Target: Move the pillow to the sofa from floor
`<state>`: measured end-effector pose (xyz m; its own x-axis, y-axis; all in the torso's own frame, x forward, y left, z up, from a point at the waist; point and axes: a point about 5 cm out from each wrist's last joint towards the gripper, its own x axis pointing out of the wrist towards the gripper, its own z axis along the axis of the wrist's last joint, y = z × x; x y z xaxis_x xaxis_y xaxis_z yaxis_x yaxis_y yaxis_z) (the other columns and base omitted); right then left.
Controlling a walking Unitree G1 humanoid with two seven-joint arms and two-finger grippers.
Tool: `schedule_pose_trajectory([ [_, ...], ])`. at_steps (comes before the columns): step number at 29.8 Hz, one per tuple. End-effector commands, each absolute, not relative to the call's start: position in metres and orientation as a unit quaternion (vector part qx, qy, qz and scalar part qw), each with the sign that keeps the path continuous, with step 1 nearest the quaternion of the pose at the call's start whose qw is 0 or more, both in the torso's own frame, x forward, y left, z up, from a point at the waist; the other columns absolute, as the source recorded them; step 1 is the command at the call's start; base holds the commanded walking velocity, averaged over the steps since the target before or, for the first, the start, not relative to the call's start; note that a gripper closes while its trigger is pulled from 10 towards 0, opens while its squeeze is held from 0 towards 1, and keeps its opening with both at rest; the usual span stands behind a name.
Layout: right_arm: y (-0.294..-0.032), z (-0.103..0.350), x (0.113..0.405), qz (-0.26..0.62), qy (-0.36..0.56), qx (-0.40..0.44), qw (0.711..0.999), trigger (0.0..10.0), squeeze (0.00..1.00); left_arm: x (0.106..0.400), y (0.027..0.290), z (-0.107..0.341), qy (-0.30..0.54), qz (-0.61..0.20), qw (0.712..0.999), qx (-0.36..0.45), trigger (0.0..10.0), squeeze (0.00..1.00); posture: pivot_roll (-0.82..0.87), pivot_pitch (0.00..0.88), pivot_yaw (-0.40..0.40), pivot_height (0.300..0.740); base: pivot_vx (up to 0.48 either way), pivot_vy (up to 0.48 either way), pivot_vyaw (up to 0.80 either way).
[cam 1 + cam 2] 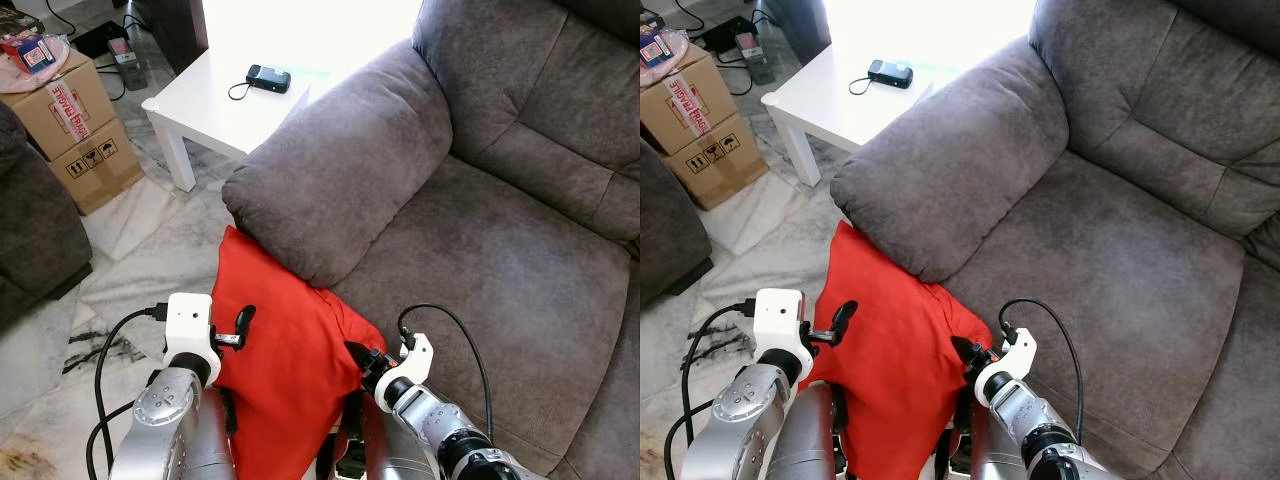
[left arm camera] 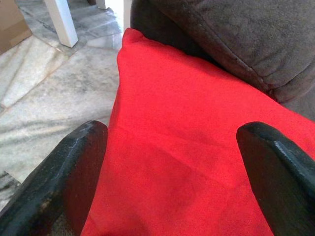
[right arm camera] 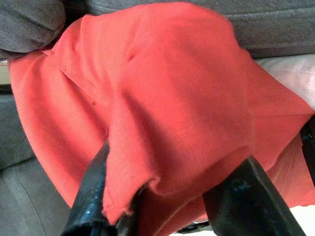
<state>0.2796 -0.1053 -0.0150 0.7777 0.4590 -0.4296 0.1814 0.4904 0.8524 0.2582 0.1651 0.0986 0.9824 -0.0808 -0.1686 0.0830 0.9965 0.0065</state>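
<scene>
Red pillow point(image 1: 285, 360) at lower centre looks soft, light, floppy; right tool point(image 3: 162, 196) is open around its bunched corner, left tool point(image 2: 172, 167) spread astride its edge.

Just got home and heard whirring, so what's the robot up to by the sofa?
It is handling the red pillow, which leans against the grey sofa at the armrest. The right gripper is open at a fold of the pillow's fabric; the left gripper is open over its other side. The pillow isn't on the seat yet.
</scene>
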Motion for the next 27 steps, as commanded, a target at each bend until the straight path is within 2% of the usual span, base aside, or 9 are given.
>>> schedule_pose_trajectory([
  [1,-0.1088,-0.0232,0.2705,0.077,0.334,0.494,0.799,0.0,0.0,0.2561,0.1635,0.0925,0.094,-0.042,0.995,0.008,10.0,0.0,0.14,0.27,-0.171,0.626,0.0,0.0,0.0],
  [20,-0.1095,-0.024,0.2695,0.076,0.327,0.495,0.801,0.0,0.0,0.257,0.1642,0.0905,0.096,-0.044,0.994,0.012,10.0,0.0,0.14,0.236,-0.16,0.626,0.0,0.0,0.0],
  [27,-0.1082,-0.0209,0.2727,0.082,0.318,0.496,0.804,0.0,0.0,0.2604,0.1628,0.0899,0.094,-0.051,0.994,0.014,10.0,0.0,0.15,0.192,-0.15,0.626,0.0,0.0,0.0],
])
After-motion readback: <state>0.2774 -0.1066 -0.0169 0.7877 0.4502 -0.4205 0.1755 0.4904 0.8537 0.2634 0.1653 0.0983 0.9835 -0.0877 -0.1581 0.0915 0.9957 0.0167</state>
